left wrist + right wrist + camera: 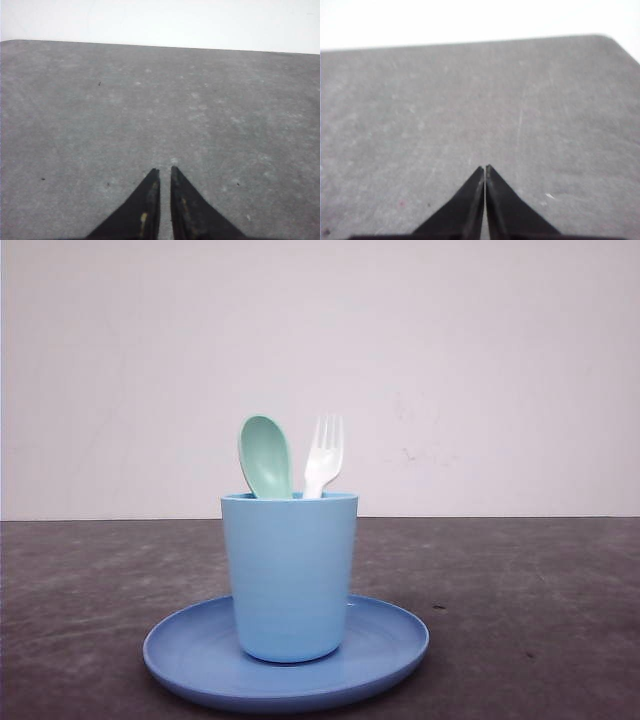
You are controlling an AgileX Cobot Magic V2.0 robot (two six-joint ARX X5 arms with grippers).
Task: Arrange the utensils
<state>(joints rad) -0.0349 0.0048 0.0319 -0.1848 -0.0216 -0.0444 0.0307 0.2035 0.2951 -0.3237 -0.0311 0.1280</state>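
From the front camera I see the light blue cup (pixel 289 575) standing upright at the centre of the frame, its base on the round blue plate (pixel 390 650) that lies in the lower middle on the dark grey table (pixel 540 580). Inside the cup stand both utensils, bowl and tines up above the rim: the mint-green spoon (pixel 265 456) on the left, tilted a little, and the white fork (pixel 323 456) just beside it on the right. Their handles are hidden by the cup wall. A pale wall (pixel 480 360) fills the upper half of that frame.

My wrist cameras give what the front one lacks: my own fingers over bare tabletop. My left gripper (pixel 164 171) sits at the bottom centre of its frame, the two black tips nearly together with a thin slit between them, grasping nothing. My right gripper (pixel 485 168) is at the bottom centre of its frame too, tips pressed closed against each other, empty, with a few pale scratches on the table surface beyond them.
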